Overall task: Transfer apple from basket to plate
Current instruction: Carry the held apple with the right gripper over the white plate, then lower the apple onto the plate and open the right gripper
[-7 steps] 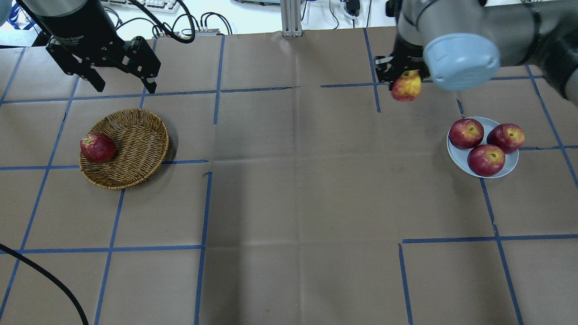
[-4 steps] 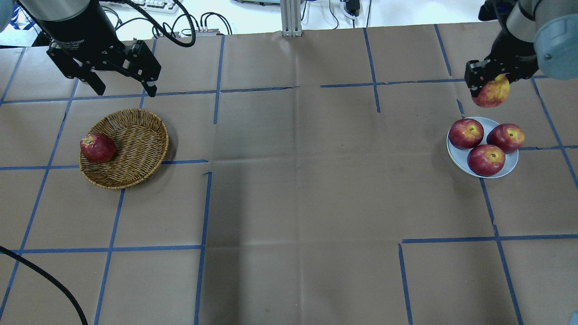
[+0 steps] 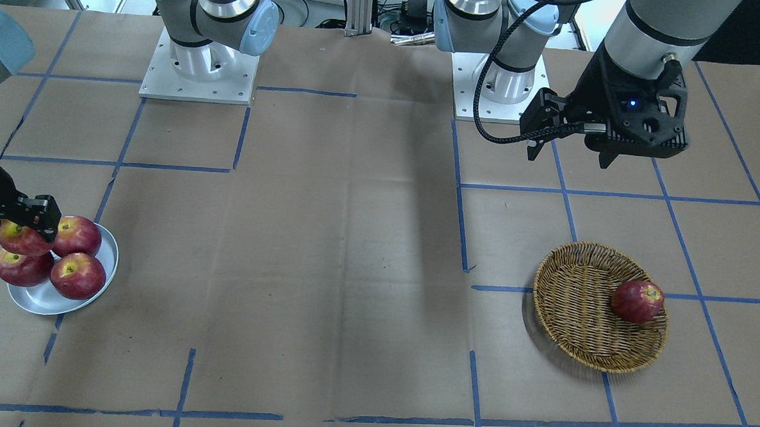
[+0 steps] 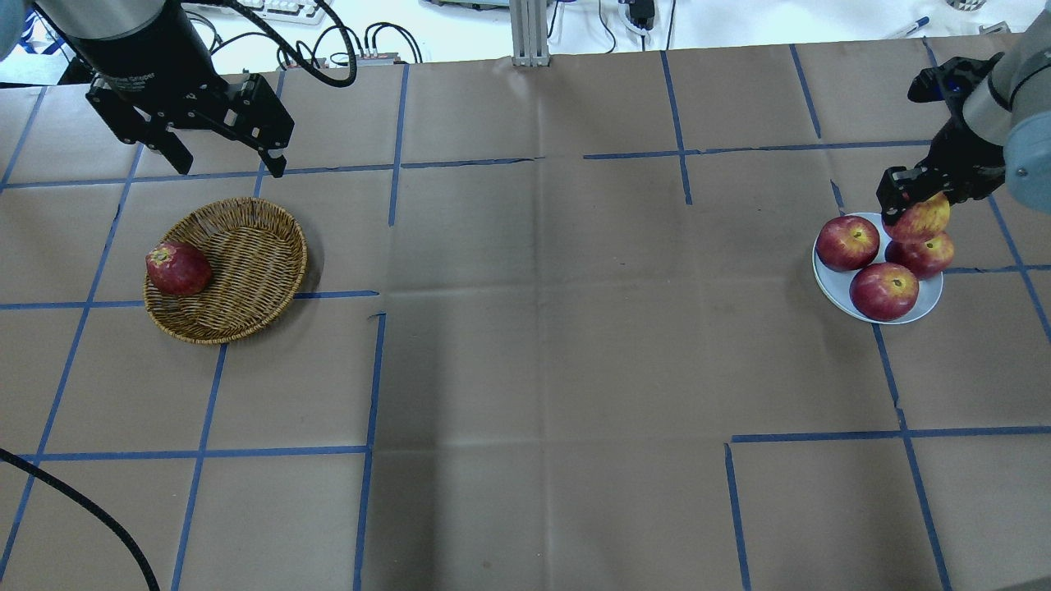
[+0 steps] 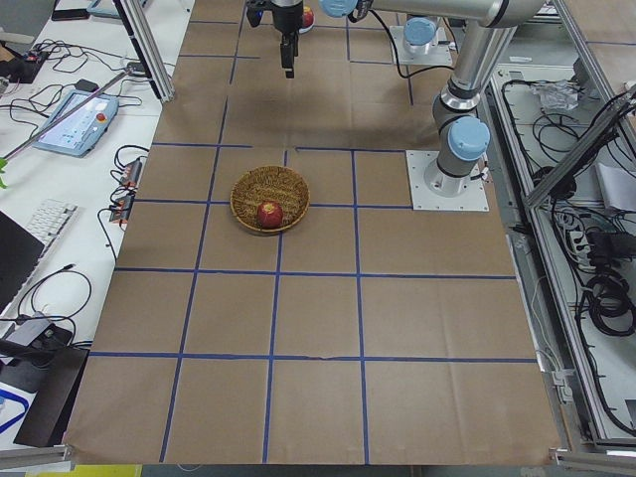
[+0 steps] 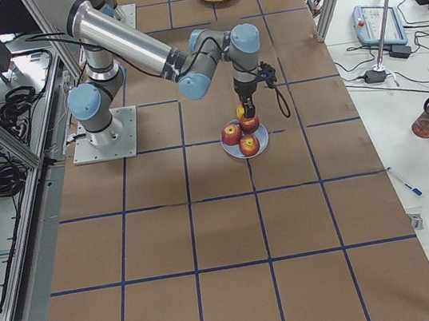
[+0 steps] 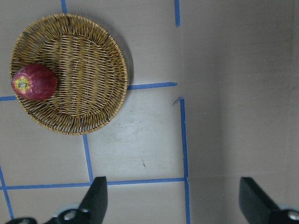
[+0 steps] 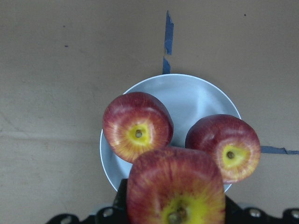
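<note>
The streaked apple point(image 4: 924, 217) is now hanging over the plate point(image 4: 829, 287), swung in from close by. My right pincer point(image 4: 915, 203) is pinching it close over three dark apples point(image 4: 883, 290), so I'm judging release is near. The left pincer point(image 4: 228, 164) is idling spread beside the basket point(image 4: 246, 271).

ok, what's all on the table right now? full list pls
basket: 1, tan wicker, robot's left half of the table
plate: 1, white-grey, robot's right half
apple: 1, light red streaked with yellow, held just above the plate's far side
plate apples: 3, dark red with yellow stem spots, sitting on the plate
basket apple: 1, dark red, inside the basket against its rim
table: 1, brown paper with a blue tape grid
left pincer: 1, black, open and empty, hovers beyond the basket
right pincer: 1, black, shut on the apple over the plate
</note>
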Available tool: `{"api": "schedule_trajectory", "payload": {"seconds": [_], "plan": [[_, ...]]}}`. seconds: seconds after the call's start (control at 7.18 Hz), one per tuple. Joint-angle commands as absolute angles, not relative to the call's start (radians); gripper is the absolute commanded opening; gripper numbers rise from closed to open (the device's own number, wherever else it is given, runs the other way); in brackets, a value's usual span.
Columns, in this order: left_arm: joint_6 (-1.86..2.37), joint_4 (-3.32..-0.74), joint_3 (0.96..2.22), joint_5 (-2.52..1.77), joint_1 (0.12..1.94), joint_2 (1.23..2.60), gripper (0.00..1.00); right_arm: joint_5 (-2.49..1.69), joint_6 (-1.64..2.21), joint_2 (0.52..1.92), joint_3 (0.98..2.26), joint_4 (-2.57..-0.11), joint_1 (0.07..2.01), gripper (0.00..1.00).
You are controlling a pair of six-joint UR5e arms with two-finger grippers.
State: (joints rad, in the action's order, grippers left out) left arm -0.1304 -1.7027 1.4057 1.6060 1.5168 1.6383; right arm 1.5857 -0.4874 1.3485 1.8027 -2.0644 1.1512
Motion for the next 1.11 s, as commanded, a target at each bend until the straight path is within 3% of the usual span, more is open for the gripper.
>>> {"api": "schedule_trajectory", "payload": {"seconds": [0.0, 0.42, 0.56, 0.7, 0.98], "plan": [[-0.13, -1.703, 1.407, 1.606, 1.517, 1.64, 0.99, 1.585, -0.492, 1.318, 1.841, -2.141, 1.134, 0.51], [-0.13, -1.703, 1.407, 1.606, 1.517, 1.638, 0.99, 1.585, -0.5, 1.286, 1.842, -2.146, 1.112, 0.51], [-0.129, -1.703, 1.407, 1.606, 1.517, 1.638, 0.99, 1.586, -0.5, 1.281, 1.842, -2.145, 1.111, 0.58], [-0.129, -1.703, 1.407, 1.606, 1.517, 1.64, 0.99, 1.589, -0.499, 1.282, 1.83, -2.143, 1.111, 1.0], [-0.129, -1.703, 1.407, 1.606, 1.517, 1.638, 0.99, 1.589, -0.488, 1.305, 1.816, -2.132, 1.111, 1.0]]}}
